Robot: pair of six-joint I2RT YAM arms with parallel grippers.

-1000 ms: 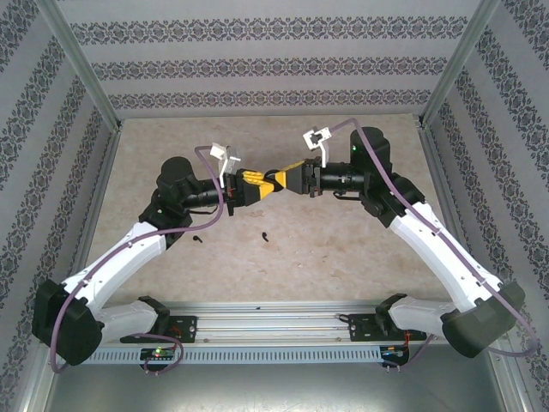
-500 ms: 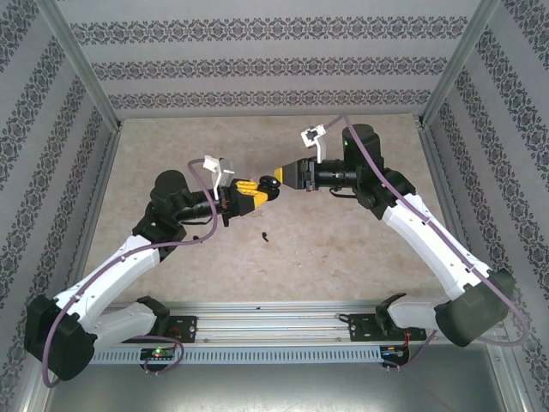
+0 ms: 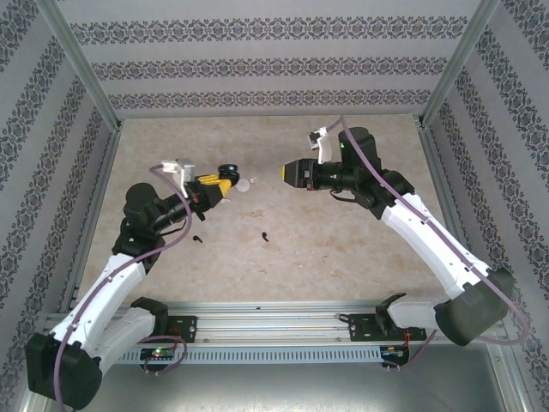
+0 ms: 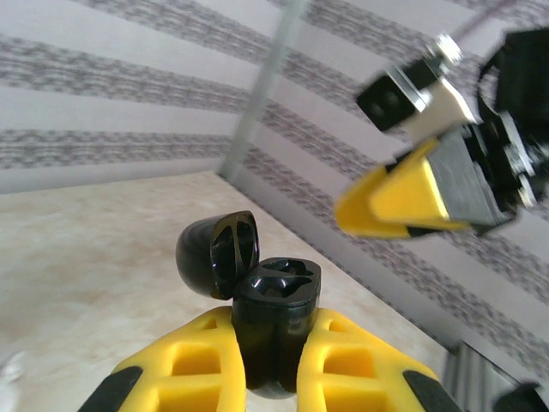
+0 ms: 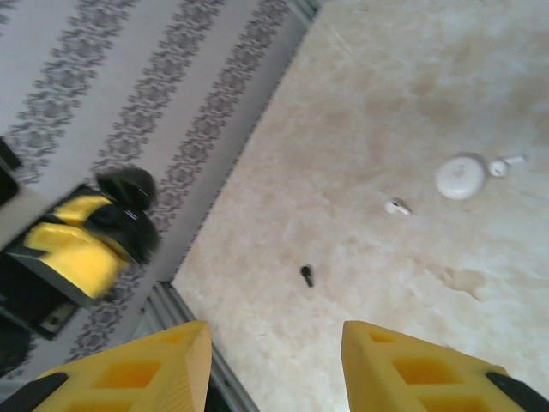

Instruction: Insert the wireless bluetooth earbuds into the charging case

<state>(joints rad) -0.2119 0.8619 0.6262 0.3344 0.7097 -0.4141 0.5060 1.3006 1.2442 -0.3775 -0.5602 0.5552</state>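
Note:
The black charging case (image 4: 276, 302) stands upright with my left gripper (image 4: 274, 333) shut on its body. Its lid (image 4: 216, 256) is flipped open and both sockets look empty. From above, the case (image 3: 228, 170) hangs over the table's left-middle at my left gripper (image 3: 221, 183). My right gripper (image 3: 286, 174) is open, apart from the case to its right, with nothing between its fingers (image 5: 274, 343). One black earbud (image 3: 264, 235) lies on the table below the gap, also under the right wrist (image 5: 306, 275). Another black earbud (image 3: 197, 239) lies further left.
A white round puck (image 5: 461, 177) lies on the table with one white earbud (image 5: 506, 162) beside it and another (image 5: 396, 206) a little apart. From above, the puck (image 3: 244, 184) sits just right of the held case. Patterned walls enclose the table.
The two grippers, close together at the middle a second ago, have drawn apart. My left arm swung left with the case, and the right gripper pulled back slightly right.

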